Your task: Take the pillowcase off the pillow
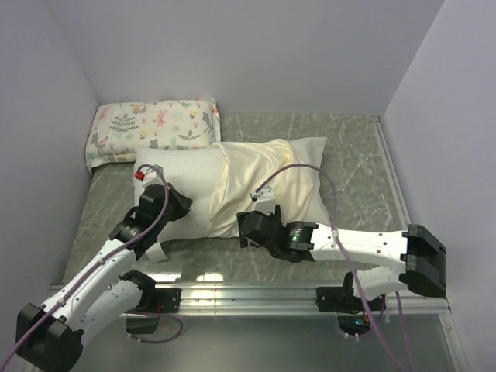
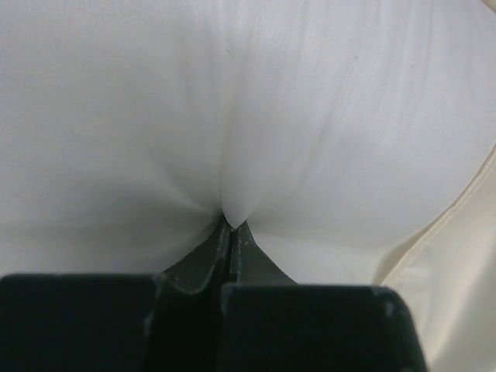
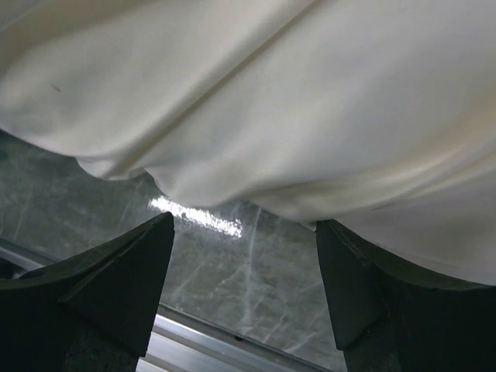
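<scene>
White pillow (image 1: pixel 180 184) half inside pillowcase (image 1: pixel 273 184) (cream)

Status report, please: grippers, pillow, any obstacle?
Left gripper shut on white pillow, its left end bare. Right gripper open at cream pillowcase near edge. Floral pillow behind, not blocking.

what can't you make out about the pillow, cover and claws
Left claw fingertips: top view, hidden under its own wrist against the plain white plump pillow.
Right claw fingertips: top view, hidden under its wrist.
Cream satin pillowcase ends: right wrist view, cut off by the frame.
Pillow's edges: left wrist view, cut off.
</scene>
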Robot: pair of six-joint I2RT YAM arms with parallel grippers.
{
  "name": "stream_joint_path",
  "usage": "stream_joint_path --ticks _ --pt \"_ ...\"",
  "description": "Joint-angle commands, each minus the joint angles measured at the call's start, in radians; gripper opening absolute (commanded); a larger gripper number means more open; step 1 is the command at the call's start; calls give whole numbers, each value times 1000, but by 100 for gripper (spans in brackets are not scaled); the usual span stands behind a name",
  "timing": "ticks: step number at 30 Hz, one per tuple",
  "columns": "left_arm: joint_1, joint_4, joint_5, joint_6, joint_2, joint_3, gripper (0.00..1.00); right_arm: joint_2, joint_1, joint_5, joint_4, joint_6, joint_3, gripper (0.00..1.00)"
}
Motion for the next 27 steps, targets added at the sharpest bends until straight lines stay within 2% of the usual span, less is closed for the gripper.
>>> stream_joint_path --ticks 1,4,6,7,8,10,11,17,19,21,22,25,27 --pt "-11 -98 17 13 -3 -1 0 51 9 101 130 89 28 80" --pt "-13 -124 8 21 -19 24 1 78 10 111 162 95 24 76" --pt "-11 -133 6 27 -26 47 0 95 9 126 145 103 28 61" --pt "-11 -138 8 30 -28 54 1 106 9 132 134 101 30 52" --pt "-11 -149 8 36 -31 64 0 107 9 146 121 107 31 26" --pt "-13 -170 -5 44 -33 103 0 97 6 188 64 116 31 3" --pt "-13 -198 -12 57 -36 120 0 71 -2 199 27 113 27 0" --pt "5 -320 -175 136 -36 318 0 -177 -115 259 -145 109 -33 0" --pt "38 -359 -193 160 -33 398 0 -321 -253 230 -175 61 -61 0" --pt "125 -364 -161 197 -31 458 0 -429 -421 148 -175 -15 -93 0" --pt "204 -356 -131 220 -27 473 0 -525 -479 118 -175 -43 -94 0" --pt "347 -356 -23 267 4 522 0 -647 -566 71 -237 -104 -16 0" --pt "367 -365 -17 286 29 541 0 -664 -565 11 -268 -146 86 0"
